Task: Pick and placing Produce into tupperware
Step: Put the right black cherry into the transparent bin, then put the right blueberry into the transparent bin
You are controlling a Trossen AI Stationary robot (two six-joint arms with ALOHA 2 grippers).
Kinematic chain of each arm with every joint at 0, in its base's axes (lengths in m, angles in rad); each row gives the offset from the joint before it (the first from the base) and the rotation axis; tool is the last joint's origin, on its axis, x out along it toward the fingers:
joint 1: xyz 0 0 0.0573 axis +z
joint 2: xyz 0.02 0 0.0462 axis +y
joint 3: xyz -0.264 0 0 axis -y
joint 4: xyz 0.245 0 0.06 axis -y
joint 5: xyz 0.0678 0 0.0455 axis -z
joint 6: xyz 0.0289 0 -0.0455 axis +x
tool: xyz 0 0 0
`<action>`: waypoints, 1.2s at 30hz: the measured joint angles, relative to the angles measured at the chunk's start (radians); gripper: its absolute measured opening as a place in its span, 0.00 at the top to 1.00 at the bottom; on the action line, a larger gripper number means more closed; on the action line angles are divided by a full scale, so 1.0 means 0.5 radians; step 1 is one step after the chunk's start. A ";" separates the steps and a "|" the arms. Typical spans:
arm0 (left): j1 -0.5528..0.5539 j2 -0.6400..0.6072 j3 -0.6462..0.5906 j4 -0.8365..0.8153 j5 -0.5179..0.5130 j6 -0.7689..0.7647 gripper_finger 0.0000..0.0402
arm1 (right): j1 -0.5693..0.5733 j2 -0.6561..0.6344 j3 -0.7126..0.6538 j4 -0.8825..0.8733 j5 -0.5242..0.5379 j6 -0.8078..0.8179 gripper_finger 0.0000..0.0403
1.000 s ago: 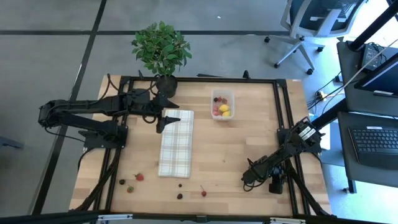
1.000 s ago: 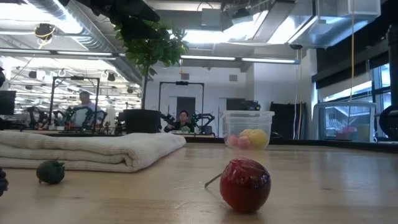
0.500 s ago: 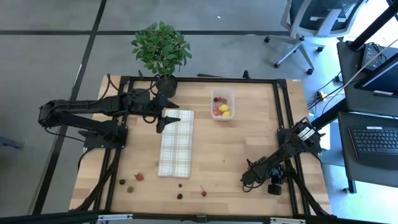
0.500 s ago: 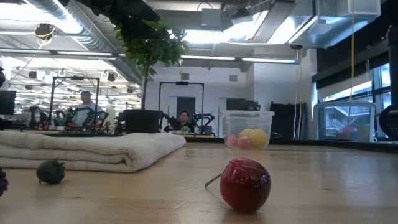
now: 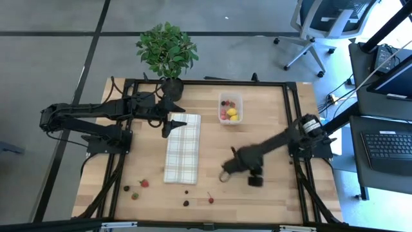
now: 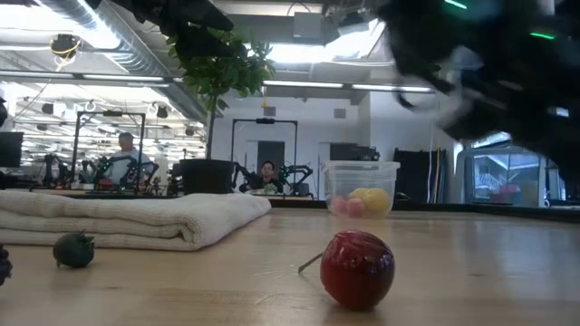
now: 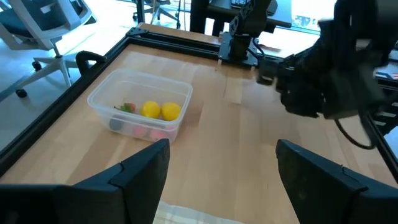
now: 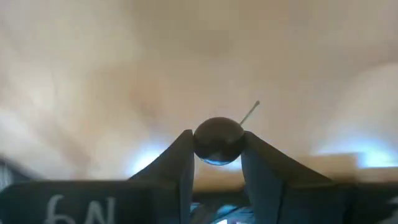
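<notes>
right gripper (image 5: 226, 173) over mid-table, just right of the cloth (image 5: 182, 148), fingers clamped on a dark stemmed cherry (image 8: 217, 140) | left gripper (image 5: 168, 124) at the cloth's far end, fingers apart, holding nothing | tupperware (image 5: 230, 108) at far edge holds yellow and pink produce | loose produce (image 5: 144, 183) near front edge

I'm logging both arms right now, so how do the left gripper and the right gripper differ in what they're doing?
The left gripper is open and holds nothing, while the right gripper is shut on a small dark round fruit with a thin stem. The left gripper sits at the far end of the pale checked cloth; the right gripper is out over bare wooden table beside that cloth. Both have dark fingers.
</notes>
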 joint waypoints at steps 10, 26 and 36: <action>-0.033 0.000 0.000 0.000 0.000 -0.005 0.29 | -0.755 -0.354 0.542 -0.034 0.699 -0.217 0.72; -0.168 0.000 0.000 -0.002 0.001 0.002 0.29 | -1.383 -0.060 0.532 0.406 0.689 -0.687 0.70; -0.169 0.000 0.000 -0.002 0.000 0.003 0.29 | -1.383 0.020 0.531 0.436 0.690 -0.788 0.50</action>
